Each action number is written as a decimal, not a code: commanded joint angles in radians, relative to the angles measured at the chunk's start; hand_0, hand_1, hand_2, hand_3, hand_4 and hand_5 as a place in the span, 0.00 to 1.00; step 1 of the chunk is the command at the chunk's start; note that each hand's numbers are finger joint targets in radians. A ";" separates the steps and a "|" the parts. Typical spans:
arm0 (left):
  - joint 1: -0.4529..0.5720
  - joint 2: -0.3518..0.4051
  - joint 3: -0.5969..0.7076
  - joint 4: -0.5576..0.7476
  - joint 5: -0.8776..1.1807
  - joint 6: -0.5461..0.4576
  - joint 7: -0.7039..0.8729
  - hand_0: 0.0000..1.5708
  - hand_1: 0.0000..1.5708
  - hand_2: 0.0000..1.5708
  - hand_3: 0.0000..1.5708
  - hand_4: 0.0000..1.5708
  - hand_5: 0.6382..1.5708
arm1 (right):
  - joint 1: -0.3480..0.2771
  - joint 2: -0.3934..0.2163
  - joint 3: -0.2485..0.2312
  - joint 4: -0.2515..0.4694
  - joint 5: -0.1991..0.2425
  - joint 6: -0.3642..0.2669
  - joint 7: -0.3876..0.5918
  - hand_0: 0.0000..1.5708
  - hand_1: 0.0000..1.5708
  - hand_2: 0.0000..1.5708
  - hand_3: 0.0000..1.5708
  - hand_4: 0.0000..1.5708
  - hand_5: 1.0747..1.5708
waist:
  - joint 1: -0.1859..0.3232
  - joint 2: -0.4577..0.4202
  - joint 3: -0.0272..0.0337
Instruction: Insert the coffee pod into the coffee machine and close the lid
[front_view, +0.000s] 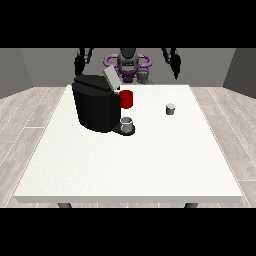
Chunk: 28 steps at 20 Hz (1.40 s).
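The coffee pod (170, 108) stands upright on the white table (130, 165), right of centre, well apart from everything. Left of it sits the coffee machine (96, 102), lid (110, 78) raised, a grey cup (127, 123) on its tray and a red pod holder above. Farther back, my hand at the view's right (175, 64) hangs above the far edge, nearer the pod; my other hand (79, 63) hangs behind the machine. I cannot tell how either hand's fingers lie. Nothing blocks the reach.

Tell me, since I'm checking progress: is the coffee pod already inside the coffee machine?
No. The coffee pod stands by itself on the white table, apart from the coffee machine, whose lid is tilted up.
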 joint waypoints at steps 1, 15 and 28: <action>-0.005 0.026 0.011 0.053 -0.023 -0.022 -0.055 0.00 0.00 0.00 0.00 0.00 1.00 | 0.032 0.008 0.033 -0.046 0.010 0.026 0.014 0.00 0.00 0.00 0.00 0.00 1.00 | -0.034 -0.008 0.0063; -0.258 0.444 0.055 0.294 -0.234 -0.241 -0.149 0.00 0.00 0.00 0.00 0.00 1.00 | -0.121 0.037 0.102 -0.077 0.197 -0.117 -0.033 0.00 0.00 0.00 0.00 0.00 1.00 | -0.164 0.196 0.0059; -0.430 0.479 0.011 0.610 -0.435 -0.177 -0.277 0.00 0.00 0.00 0.00 0.00 1.00 | -0.262 0.070 0.099 -0.075 0.219 -0.148 0.068 0.00 0.00 0.00 0.00 0.00 1.00 | -0.174 0.342 0.0055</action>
